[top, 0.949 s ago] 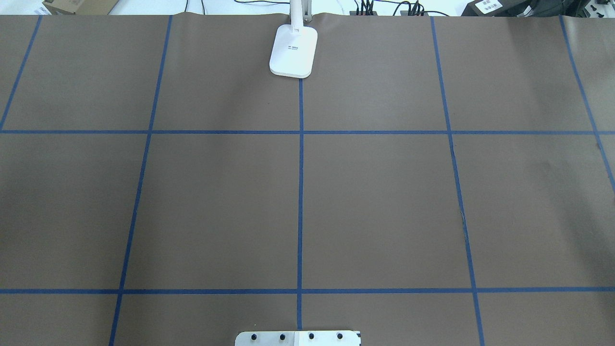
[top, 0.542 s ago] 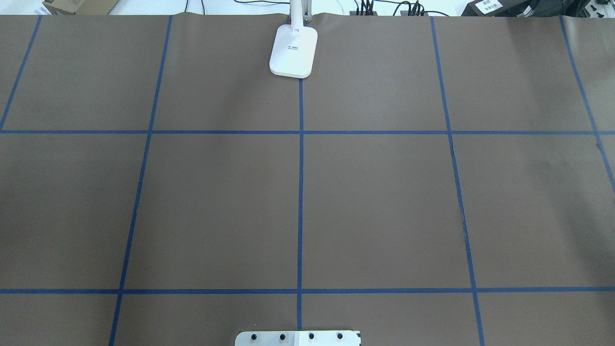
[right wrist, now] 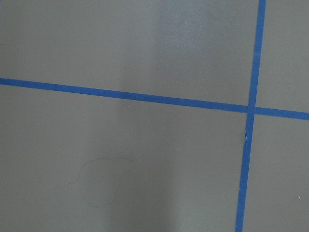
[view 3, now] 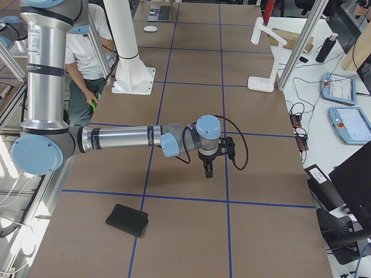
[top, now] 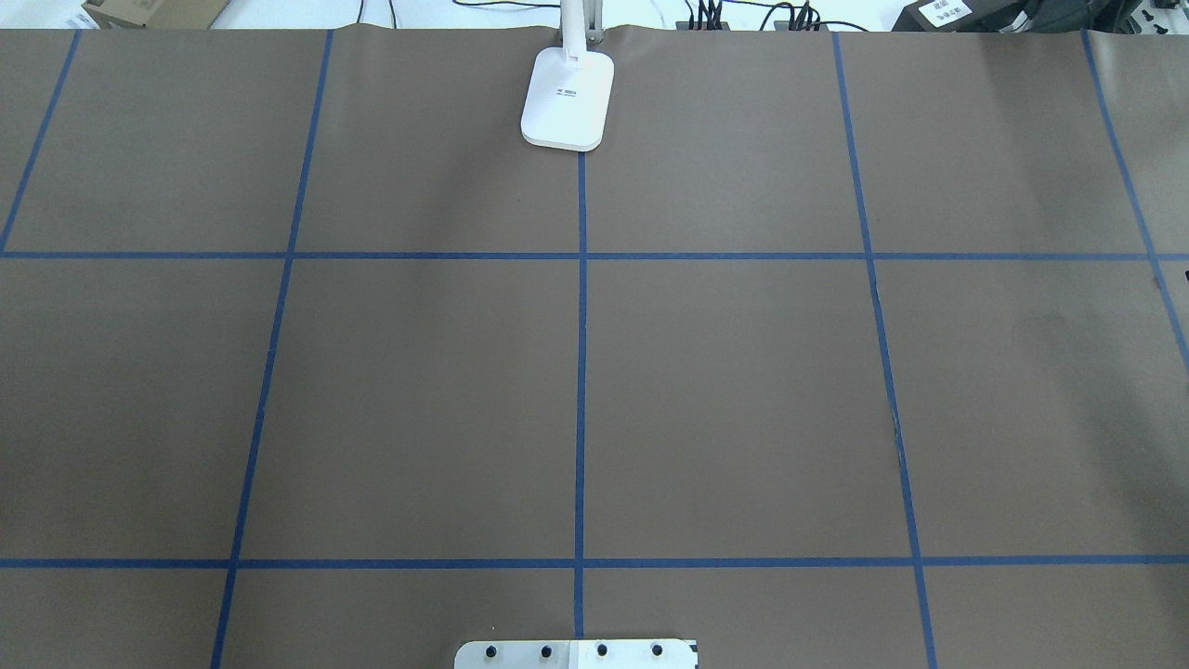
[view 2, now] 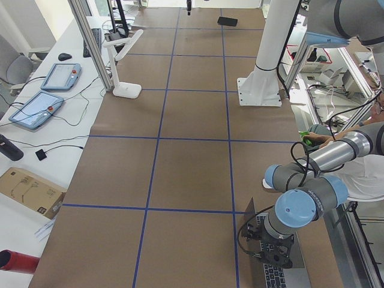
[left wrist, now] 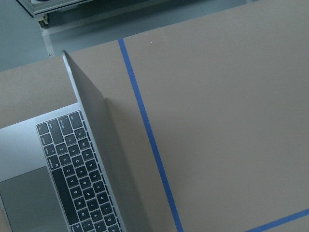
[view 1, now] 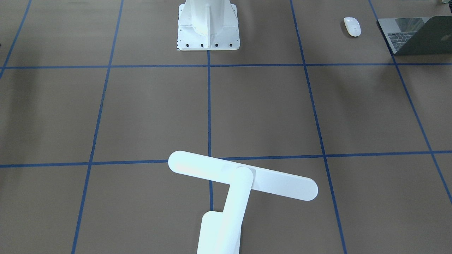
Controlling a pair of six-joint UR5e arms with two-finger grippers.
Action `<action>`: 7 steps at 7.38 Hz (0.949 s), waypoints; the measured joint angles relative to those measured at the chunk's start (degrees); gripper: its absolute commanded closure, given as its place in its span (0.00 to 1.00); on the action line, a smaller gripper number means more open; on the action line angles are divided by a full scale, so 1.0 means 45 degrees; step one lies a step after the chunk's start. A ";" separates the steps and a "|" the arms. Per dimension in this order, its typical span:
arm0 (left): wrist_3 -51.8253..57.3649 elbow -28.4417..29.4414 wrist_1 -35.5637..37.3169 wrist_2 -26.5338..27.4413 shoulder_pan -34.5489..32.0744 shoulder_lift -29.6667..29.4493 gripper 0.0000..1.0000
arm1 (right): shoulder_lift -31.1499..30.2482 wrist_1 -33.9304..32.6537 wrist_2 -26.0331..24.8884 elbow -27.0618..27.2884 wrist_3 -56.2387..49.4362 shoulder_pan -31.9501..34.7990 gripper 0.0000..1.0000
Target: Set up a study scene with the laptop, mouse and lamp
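Note:
The laptop [view 1: 413, 35] stands open at the table's corner on my left, and its black keys and trackpad fill the lower left of the left wrist view [left wrist: 72, 164]. The white mouse [view 1: 352, 26] lies beside it. The white lamp [view 1: 243, 176] stands at the far middle edge, and its base shows in the overhead view [top: 568, 98]. My left gripper [view 2: 270, 259] hangs just above the laptop [view 2: 271, 277]. My right gripper [view 3: 208, 171] points down over bare table. Both grippers show only in the side views, so I cannot tell if they are open or shut.
A flat black pad [view 3: 127, 220] lies on the table near my right end. The white bolted pedestal [view 1: 208, 28] stands at the near middle edge. A person [view 3: 87, 52] sits behind the robot. Tablets and cables [view 2: 51, 90] lie beyond the far edge.
The lamp has not moved. A small dark speck has appeared at the right edge of the overhead view.

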 measured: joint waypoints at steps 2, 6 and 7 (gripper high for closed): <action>-0.0557 0.0006 -0.0135 -0.0485 0.0000 0.0076 0.33 | 0.0000 0.0000 0.0005 -0.0006 0.0007 -0.0013 0.01; -0.0680 0.0034 -0.0089 -0.0677 -0.0002 0.0048 1.00 | 0.0000 0.0000 0.0007 -0.0035 0.0009 -0.0021 0.01; -0.0660 0.0009 -0.0020 -0.0684 -0.0018 -0.0012 1.00 | 0.0000 0.0000 0.0013 -0.0036 0.0008 -0.0019 0.01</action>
